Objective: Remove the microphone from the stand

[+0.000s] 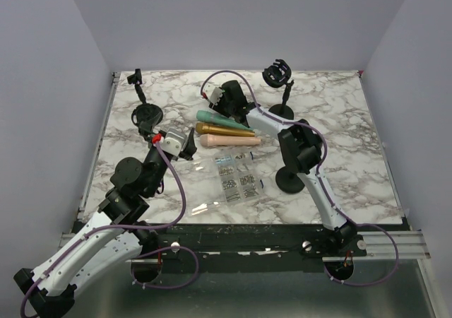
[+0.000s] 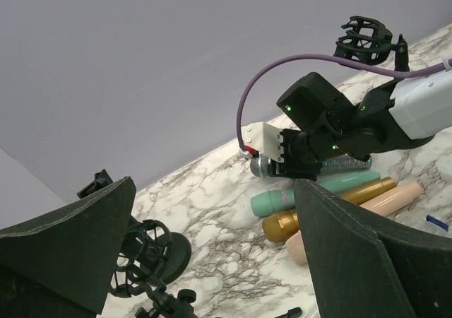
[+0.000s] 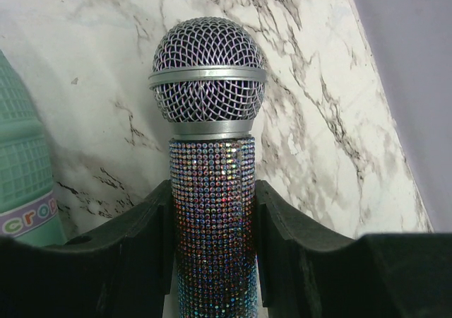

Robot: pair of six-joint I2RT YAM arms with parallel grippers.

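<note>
A rhinestone microphone (image 3: 210, 212) with a silver mesh head sits between my right gripper's (image 3: 213, 194) pads, which are opening around its body. In the top view the right gripper (image 1: 226, 96) is low over the back middle of the table, left of the empty shock-mount stand (image 1: 277, 75). In the left wrist view the microphone's head (image 2: 260, 167) pokes out of the right gripper, just behind the teal microphone (image 2: 311, 191). My left gripper (image 1: 185, 143) is open and empty, above the table near the left stand (image 1: 147, 113).
Teal (image 1: 215, 117), gold (image 1: 224, 128) and pink (image 1: 229, 140) microphones lie side by side mid-table. A clear bag of small parts (image 1: 237, 178) lies in front of them. A black round base (image 1: 290, 182) stands by the right arm. The left stand's mount (image 2: 145, 251) is well below my left fingers.
</note>
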